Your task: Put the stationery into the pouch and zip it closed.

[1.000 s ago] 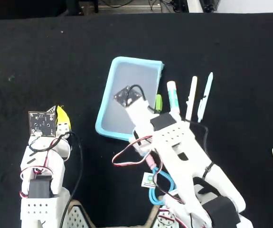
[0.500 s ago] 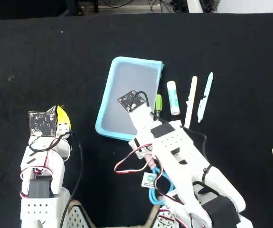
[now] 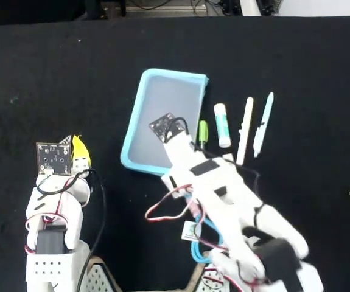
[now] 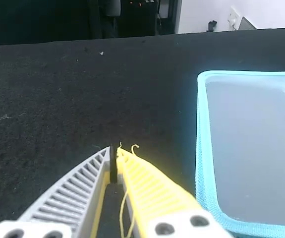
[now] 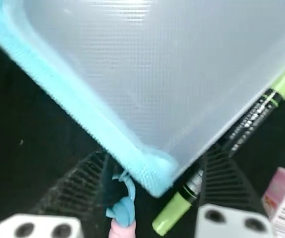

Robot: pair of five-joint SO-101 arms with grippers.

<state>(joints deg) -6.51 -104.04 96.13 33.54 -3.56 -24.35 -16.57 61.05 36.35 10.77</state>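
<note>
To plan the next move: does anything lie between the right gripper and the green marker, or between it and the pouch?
Nothing visible does. The green marker lies against the edge of the pouch, its end between the fingers of the open right gripper. Whether the pouch is unzipped, I cannot tell.

The left gripper (image 4: 113, 151) hung low over the black table (image 4: 53, 89), its grey finger and yellow finger pressed together at the tips, with thin yellow strands curling off the yellow one. Off to one side of it, well apart, lay the pouch (image 4: 200, 148), a translucent grey panel edged in light blue, flat on the cloth. Beyond the table's far edge stood dark equipment and a white wall (image 4: 261, 12).
</note>
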